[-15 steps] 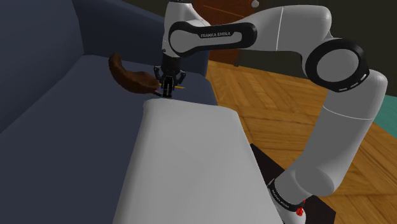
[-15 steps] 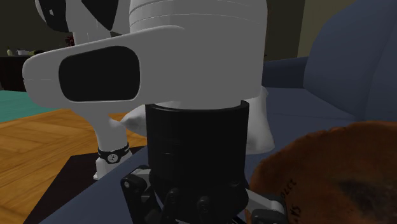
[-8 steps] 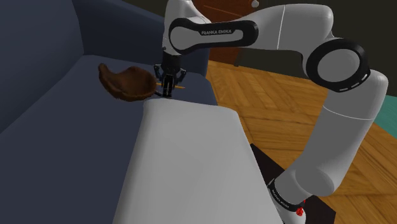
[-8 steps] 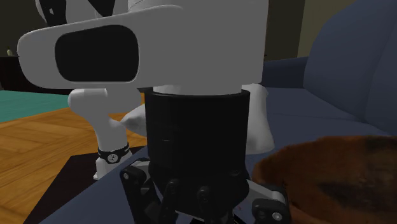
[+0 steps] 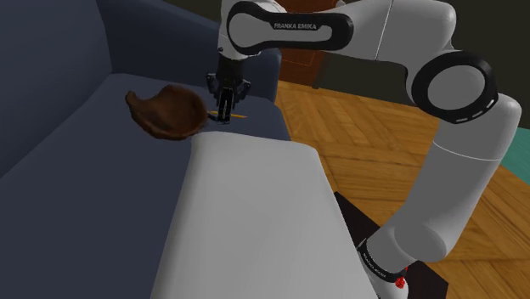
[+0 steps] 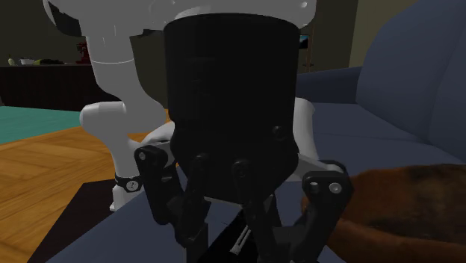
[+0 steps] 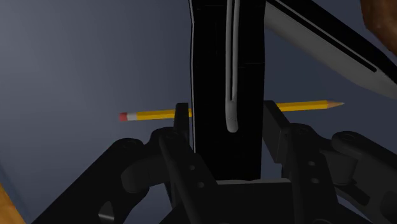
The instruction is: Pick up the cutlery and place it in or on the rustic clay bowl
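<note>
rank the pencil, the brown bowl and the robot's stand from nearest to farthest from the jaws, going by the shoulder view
1. pencil: on the blue seat just below the jaws, which clasp the black cutlery
2. brown bowl: beside them on the seat, toward the shoulder view's left
3. stand: far off at the lower right, beyond the white cushion

End effector [image 7: 228, 124] clasping black-handled cutlery [image 7: 216, 63], yellow pencil [image 7: 153, 114] on dark blue surface [image 7: 95, 57] behind, brown bowl [image 7: 383, 18] corner
</note>
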`<state>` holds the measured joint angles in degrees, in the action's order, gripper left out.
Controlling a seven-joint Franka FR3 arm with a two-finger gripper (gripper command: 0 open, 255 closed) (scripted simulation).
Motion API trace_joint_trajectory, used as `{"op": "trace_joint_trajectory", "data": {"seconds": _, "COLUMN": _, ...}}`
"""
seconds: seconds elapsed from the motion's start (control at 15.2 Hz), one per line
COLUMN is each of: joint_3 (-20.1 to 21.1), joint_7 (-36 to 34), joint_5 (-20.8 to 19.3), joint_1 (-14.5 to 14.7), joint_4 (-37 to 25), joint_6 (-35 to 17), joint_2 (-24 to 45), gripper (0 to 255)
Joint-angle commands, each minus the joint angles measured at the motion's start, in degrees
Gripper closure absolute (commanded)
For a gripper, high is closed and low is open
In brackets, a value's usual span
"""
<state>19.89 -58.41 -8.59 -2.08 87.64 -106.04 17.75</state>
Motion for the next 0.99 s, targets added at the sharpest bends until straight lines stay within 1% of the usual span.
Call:
{"op": "trace_joint_trajectory", "data": {"seconds": 0.0, "joint_3": 0.04, "joint_7": 0.16, "joint_5": 0.08, "joint_1": 0.06, "joint_4": -1.6, "joint_6": 1.64, "joint_2": -0.05, "gripper": 255}}
{"op": "trace_joint_trajectory", "data": {"seconds": 0.46, "joint_3": 0.18, "joint_7": 0.46, "joint_5": 0.11, "joint_1": 0.47, "joint_4": -7.37, "joint_6": 7.14, "joint_2": 0.21, "gripper": 255}}
{"op": "trace_joint_trajectory", "data": {"seconds": 0.92, "joint_3": 0.27, "joint_7": 0.65, "joint_5": -0.23, "joint_1": 1.19, "joint_4": -14.46, "joint_6": 13.1, "joint_2": 1.36, "gripper": 255}}
